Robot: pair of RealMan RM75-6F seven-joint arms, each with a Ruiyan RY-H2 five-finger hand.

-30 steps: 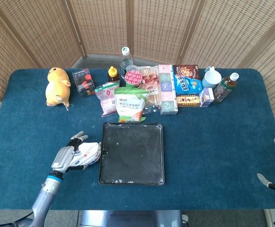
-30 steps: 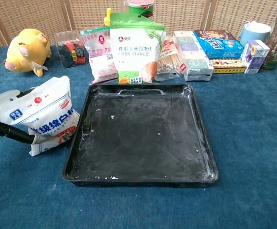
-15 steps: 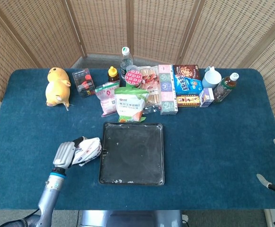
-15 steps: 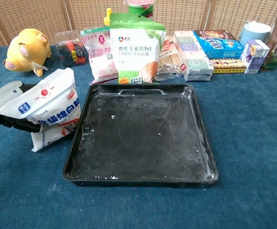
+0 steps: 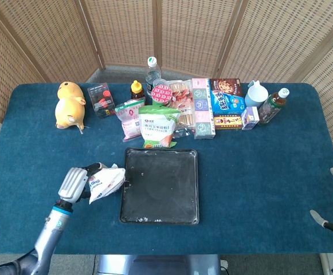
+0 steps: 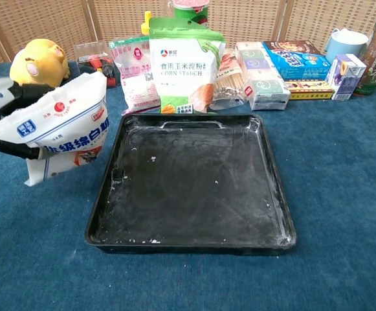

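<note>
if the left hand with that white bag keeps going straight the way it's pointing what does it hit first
Probably the black baking tray. The left hand holds the white bag just left of the tray's left rim, fingers pointing roughly toward it. Height is unclear, so the bag might pass over the rim.

The left hand [image 5: 76, 182] is silver-grey with black fingers, on a grey forearm with a blue wrist band.

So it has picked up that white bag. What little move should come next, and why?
Probably carry it sideways over the tray. The left hand holds the white bag lifted off the cloth, just beside the black tray, whose floor shows only traces of white powder.
</note>
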